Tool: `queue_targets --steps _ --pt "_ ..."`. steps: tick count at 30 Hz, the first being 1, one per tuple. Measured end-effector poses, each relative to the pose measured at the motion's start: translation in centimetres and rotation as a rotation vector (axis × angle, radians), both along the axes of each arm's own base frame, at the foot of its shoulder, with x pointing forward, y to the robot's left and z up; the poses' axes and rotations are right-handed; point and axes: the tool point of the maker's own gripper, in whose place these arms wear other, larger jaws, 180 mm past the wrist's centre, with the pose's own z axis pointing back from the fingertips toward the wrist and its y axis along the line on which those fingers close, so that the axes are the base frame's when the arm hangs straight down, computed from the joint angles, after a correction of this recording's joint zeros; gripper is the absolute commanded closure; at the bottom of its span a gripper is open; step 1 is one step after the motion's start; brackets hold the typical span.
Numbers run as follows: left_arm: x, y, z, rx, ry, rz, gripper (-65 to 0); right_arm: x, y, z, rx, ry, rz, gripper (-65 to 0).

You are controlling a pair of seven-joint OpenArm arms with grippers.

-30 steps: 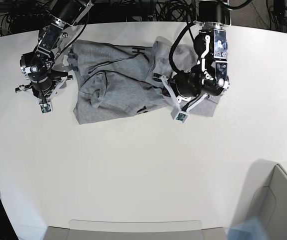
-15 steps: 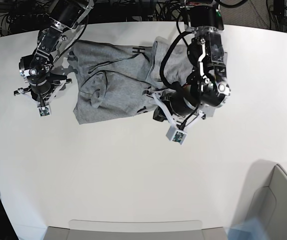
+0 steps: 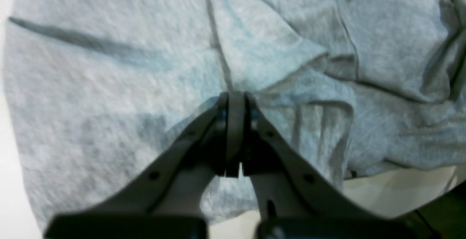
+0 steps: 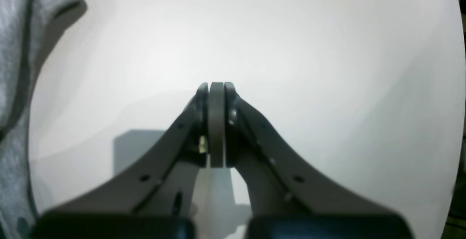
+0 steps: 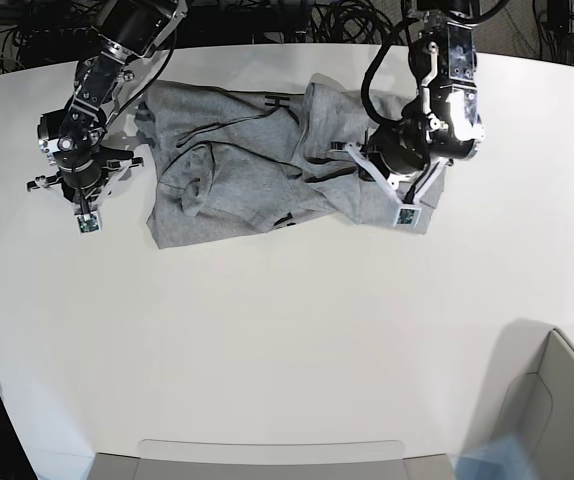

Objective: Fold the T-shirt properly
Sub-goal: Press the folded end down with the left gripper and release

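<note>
T-shirt lies crumpled on far part of white surface, bunched, not yet flat. Left gripper above right side of shirt, fingers pressed together; whether a fold of cloth is caught between tips, cannot tell. Right gripper over bare surface just left of shirt, fingers pressed together, holding nothing. Judgement: step is spreading shirt flat. Better to take the edges at both sides, pull apart gently, smooth bunches before any fold.

Grey T-shirt lies crumpled, partly folded.
</note>
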Motion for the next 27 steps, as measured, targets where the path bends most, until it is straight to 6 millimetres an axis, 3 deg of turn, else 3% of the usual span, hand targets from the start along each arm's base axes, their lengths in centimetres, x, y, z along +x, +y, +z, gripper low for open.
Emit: queue_targets --steps 3,7,10,14,22,27 --pt "-0.2 0.0 -1.1 -0.002 0.033 0.0 0.0 0.1 0.1 0.0 0.002 -0.003 0.001 0.0" --pt "-1.1 -0.1 -4.2 -0.015 0.124 0.013 0.0 0.0 0.0 0.0 0.001 -0.001 0.001 0.0" --pt "0.4 -0.4 -4.5 -0.031 0.144 0.008 0.0 0.0 0.1 0.0 0.002 -0.002 0.001 0.0" --pt "1.4 -2.2 -4.0 -0.037 0.12 -0.015 0.0 0.0 0.0 0.0 0.001 0.0 0.0 0.0" --pt "3.8 -8.5 -1.5 -0.119 0.067 -0.123 0.0 0.4 0.1 0.3 0.003 -0.009 0.0 0.0" --pt "4.1 -8.8 -1.3 -0.124 0.067 -0.125 0.0 0.7 0.1 0.5 0.001 -0.017 0.0 0.0"
